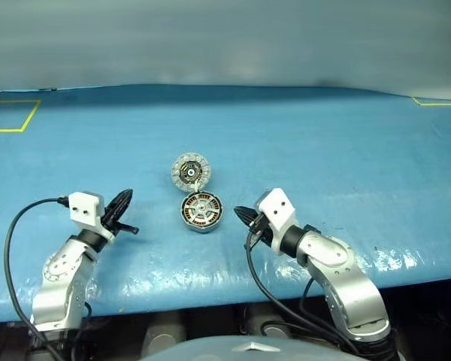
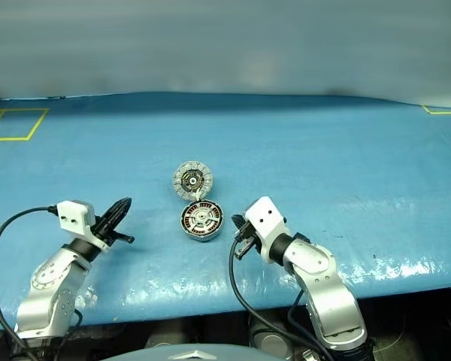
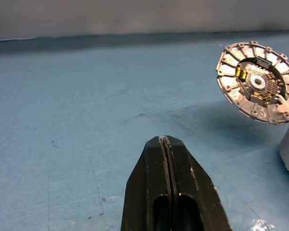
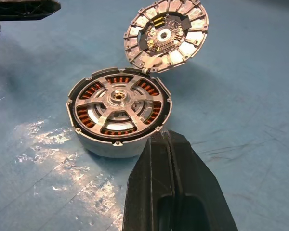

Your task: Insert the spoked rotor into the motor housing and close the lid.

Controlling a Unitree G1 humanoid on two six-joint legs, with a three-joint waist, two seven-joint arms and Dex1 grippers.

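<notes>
While lid (image 4: 166, 34) stands open, motor housing (image 4: 118, 113) unobstructed

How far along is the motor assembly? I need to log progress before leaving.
Done: the spoked rotor sits inside the motor housing, copper windings showing between its spokes. In hand: nothing; the left end effector and right end effector are both shut and empty, either side of the housing. Left: the lid stands tilted open, ribbed face showing, and needs closing.

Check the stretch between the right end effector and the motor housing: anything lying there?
Nothing: bare blue table separates the shut right end effector from the motor housing, seen best in the right wrist view.
</notes>
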